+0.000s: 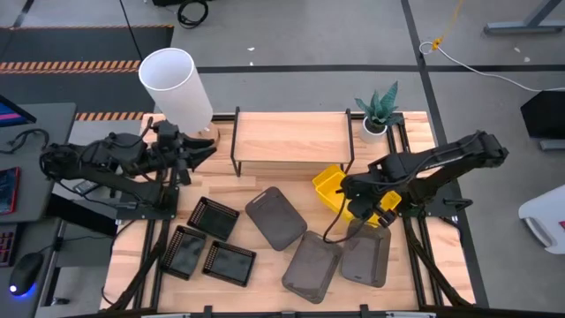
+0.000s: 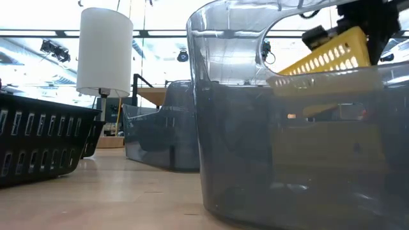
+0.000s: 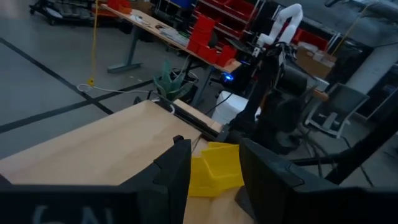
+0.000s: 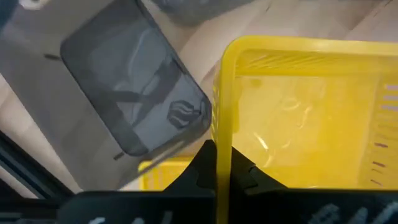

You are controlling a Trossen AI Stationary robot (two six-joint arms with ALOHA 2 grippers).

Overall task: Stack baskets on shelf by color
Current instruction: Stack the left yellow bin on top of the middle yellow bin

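The right gripper (image 1: 381,215) sits right of centre in the overhead frame, its fingers (image 4: 205,169) pinched tight on the rim of a yellow basket (image 4: 305,118), which hangs lifted and tilted at the upper right of the low view. Below it on the table lie three grey baskets (image 1: 316,263), lower centre, one partly under the gripper. The held yellow basket (image 1: 328,186) hangs just above, beside the right leg of the shelf (image 1: 291,134), whose plank top stands at upper centre. Three black baskets (image 1: 212,217) cluster lower left. The left gripper (image 1: 199,152) waits at the shelf's left end, jaws parted a moderate way, holding nothing.
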